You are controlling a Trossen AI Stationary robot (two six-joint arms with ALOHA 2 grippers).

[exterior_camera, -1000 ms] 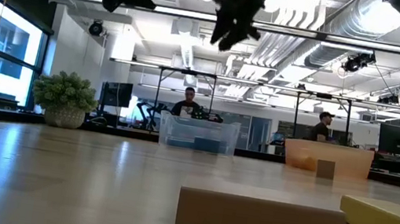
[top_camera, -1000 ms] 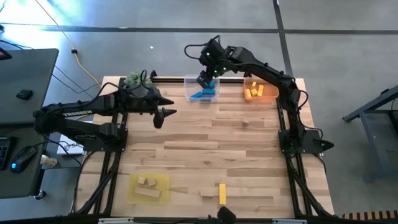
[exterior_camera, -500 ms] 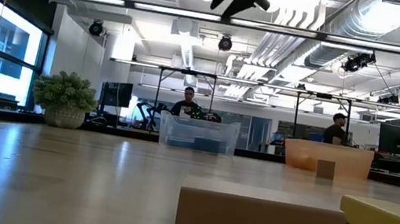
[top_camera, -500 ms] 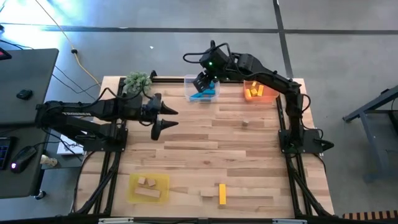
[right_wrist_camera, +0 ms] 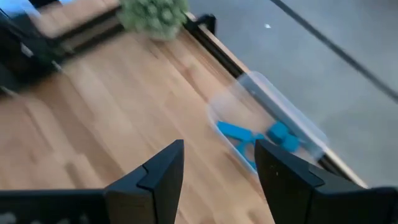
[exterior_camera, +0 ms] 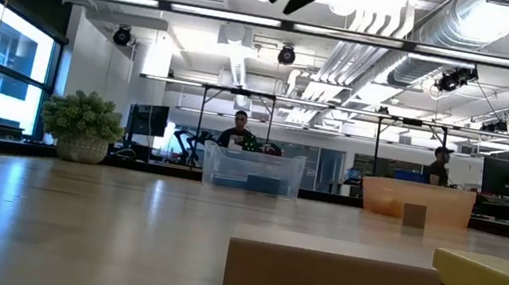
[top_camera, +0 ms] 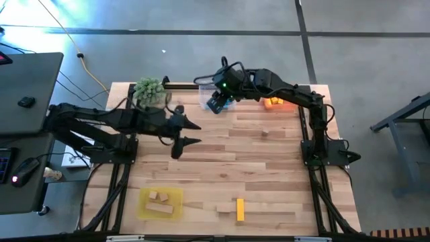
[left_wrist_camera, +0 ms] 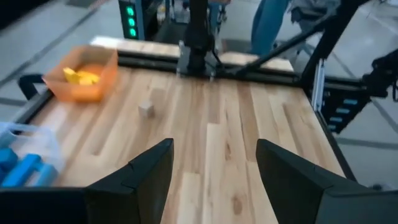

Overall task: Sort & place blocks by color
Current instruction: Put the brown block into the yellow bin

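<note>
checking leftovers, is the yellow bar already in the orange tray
No, the yellow bar lies on the table's near edge, far from the orange tray.

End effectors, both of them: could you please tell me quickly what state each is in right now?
Left end effector: open, holding nothing, above the table's middle.
Right end effector: open, holding nothing, by the clear tray.

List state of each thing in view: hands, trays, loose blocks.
left hand: open, empty, raised over the table's middle
right hand: open, empty, raised beside the clear tray
clear tray: holds blue blocks
orange tray: holds yellow blocks
yellow tray: holds plain wood blocks
small wood cube: loose on table, unsorted
yellow bar: loose at near edge, unsorted
wood bar: loose beside the yellow bar, unsorted
</note>
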